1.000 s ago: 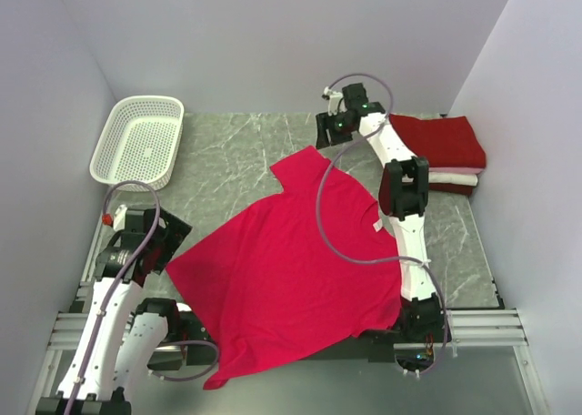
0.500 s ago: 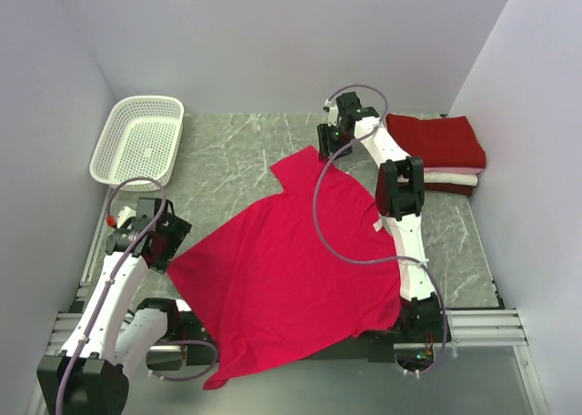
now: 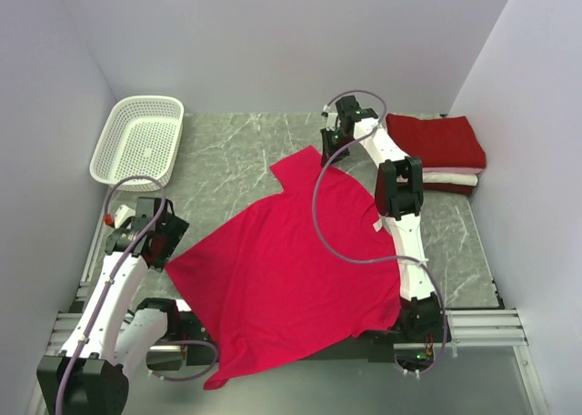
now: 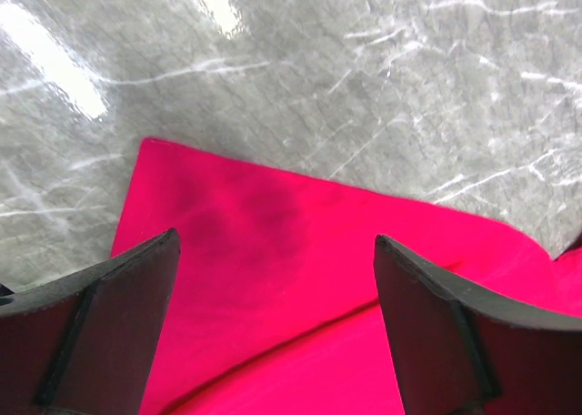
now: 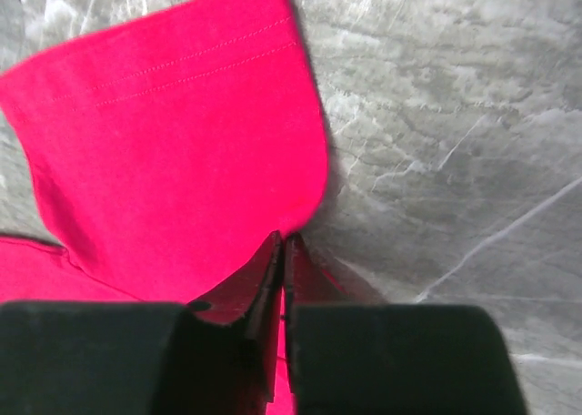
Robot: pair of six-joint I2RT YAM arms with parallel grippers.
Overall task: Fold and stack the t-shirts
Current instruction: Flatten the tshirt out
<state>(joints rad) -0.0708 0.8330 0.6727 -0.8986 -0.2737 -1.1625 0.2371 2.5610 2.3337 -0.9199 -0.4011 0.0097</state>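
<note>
A bright pinkish-red t-shirt (image 3: 291, 260) lies spread flat across the middle of the table. My right gripper (image 3: 327, 153) is at its far sleeve; in the right wrist view the gripper (image 5: 284, 242) is shut on the edge of that sleeve (image 5: 173, 151), with a thin strip of cloth pinched between the jaws. My left gripper (image 3: 162, 248) hovers over the shirt's left corner. In the left wrist view it (image 4: 275, 242) stands wide open above the cloth (image 4: 273, 278), holding nothing. A folded crimson t-shirt (image 3: 438, 140) rests on a folded white t-shirt (image 3: 453, 178) at the back right.
A white lattice basket (image 3: 138, 140) stands at the back left. Grey marble tabletop (image 3: 232, 156) shows between basket and shirt. Walls close in on the left, back and right. The shirt's near hem hangs over the table's front edge (image 3: 227, 369).
My right gripper dropped onto the far sleeve and closed on its edge. My left gripper shifted slightly toward the shirt's left corner and stayed open.
</note>
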